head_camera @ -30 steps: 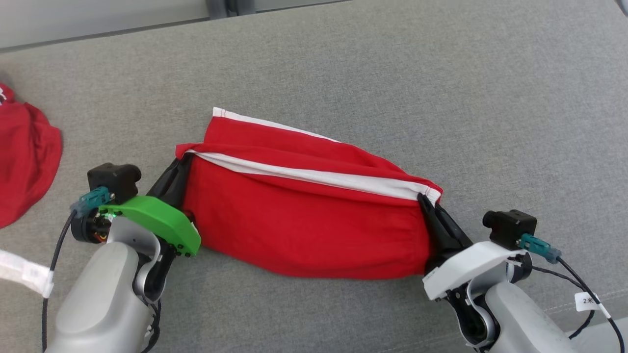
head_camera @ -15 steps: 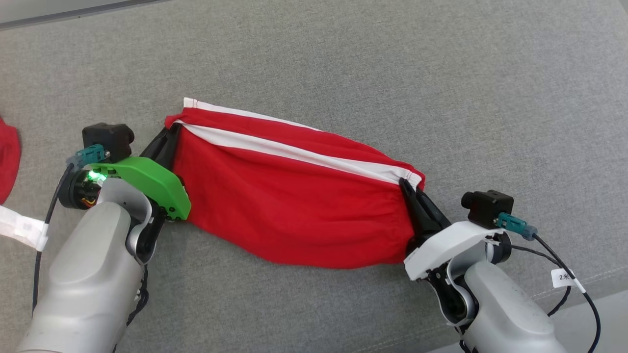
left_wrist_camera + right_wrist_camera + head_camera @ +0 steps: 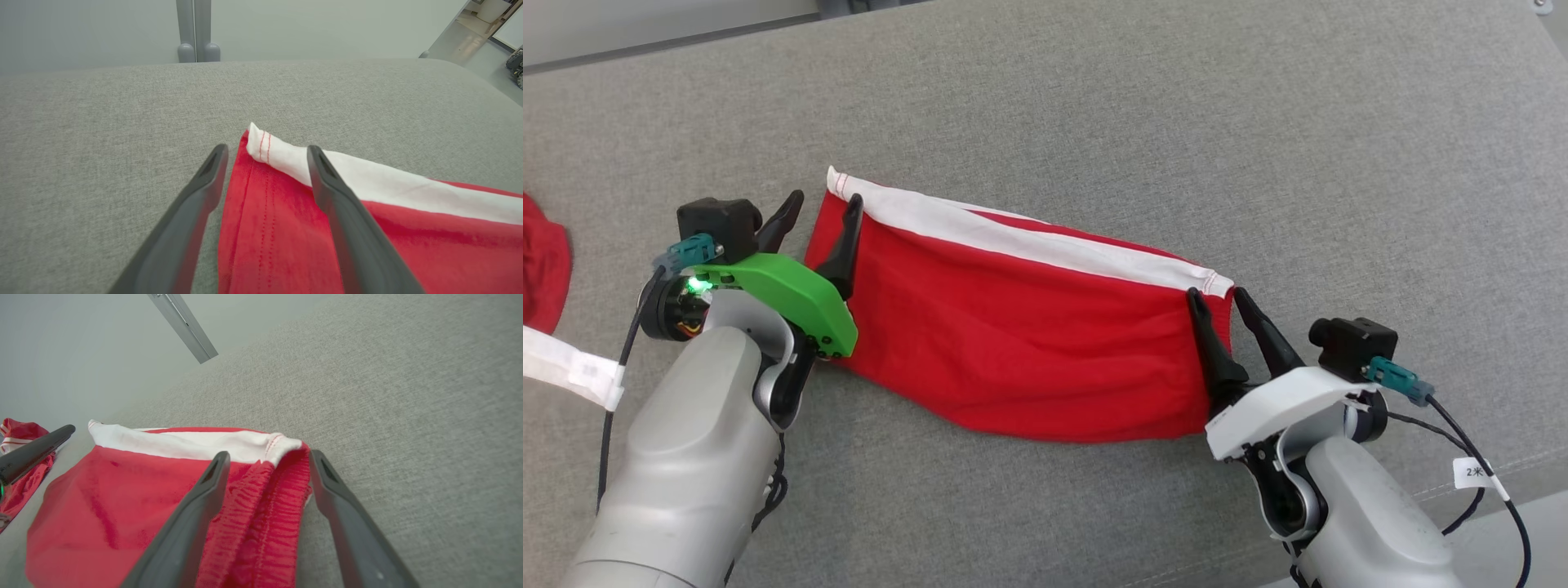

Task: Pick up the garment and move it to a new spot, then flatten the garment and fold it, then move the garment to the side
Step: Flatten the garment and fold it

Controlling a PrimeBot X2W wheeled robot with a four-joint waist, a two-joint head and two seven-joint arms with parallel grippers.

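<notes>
I find the red garment (image 3: 1029, 335) lying stretched out as a long strip on the grey cushion (image 3: 1176, 122), its white band (image 3: 1013, 237) running along the far edge. The left gripper (image 3: 825, 198) stands with jaws apart at the garment's left end, grasping nothing. One finger lies over the red cloth and the other over bare cushion, with the white corner between them (the left wrist view confirms this). The right gripper (image 3: 1217, 292) is likewise spread at the right end, with the gathered red edge between its fingers but not pinched. A second red garment (image 3: 539, 261) lies well apart at the left.
</notes>
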